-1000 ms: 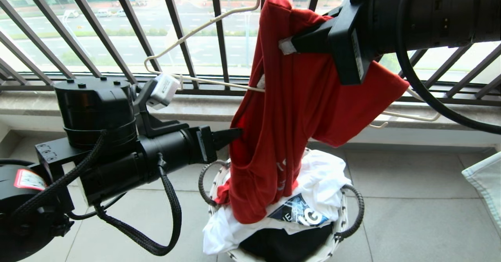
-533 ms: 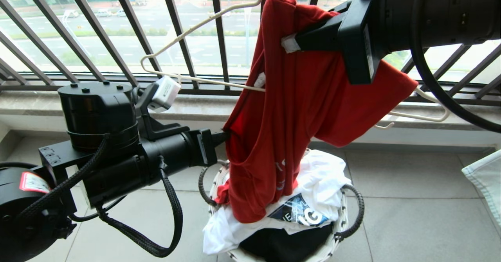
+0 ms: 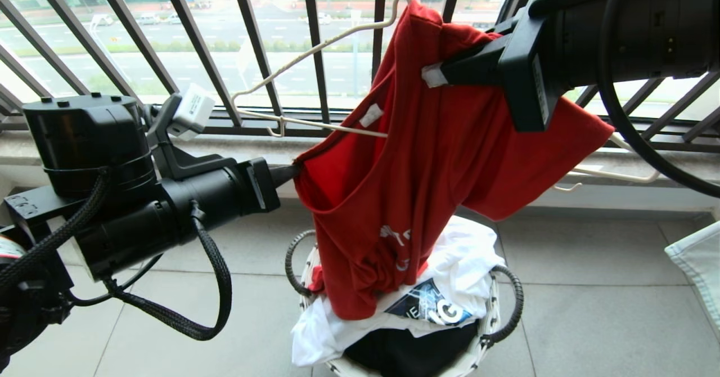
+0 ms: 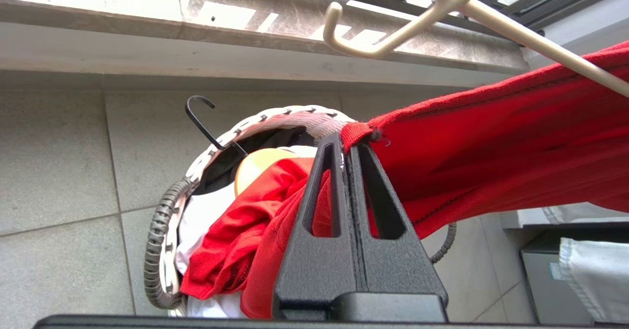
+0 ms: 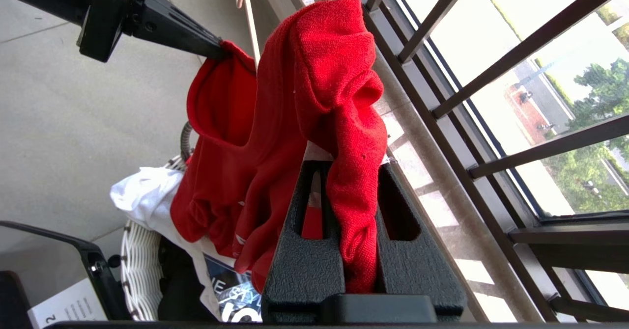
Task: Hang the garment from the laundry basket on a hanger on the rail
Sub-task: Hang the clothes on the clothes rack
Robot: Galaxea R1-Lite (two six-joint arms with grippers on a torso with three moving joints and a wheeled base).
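Two grippers, one red T-shirt (image 3: 427, 157), head view: left gripper (image 3: 292, 171) clamped on the shirt's neckline edge, right gripper (image 3: 436, 75) pinching cloth and hanger near the collar; the shirt hangs between them above the laundry basket (image 3: 489, 332), its tail touching the white printed T-shirt (image 3: 450, 287), legible "IG". Wire hanger (image 3: 315, 48) runs crosswise, its left arm bare, lying above and beyond the left gripper. Left wrist view: fingers shut on the neckline edge. Right wrist view: fingers closed on bunched cloth.
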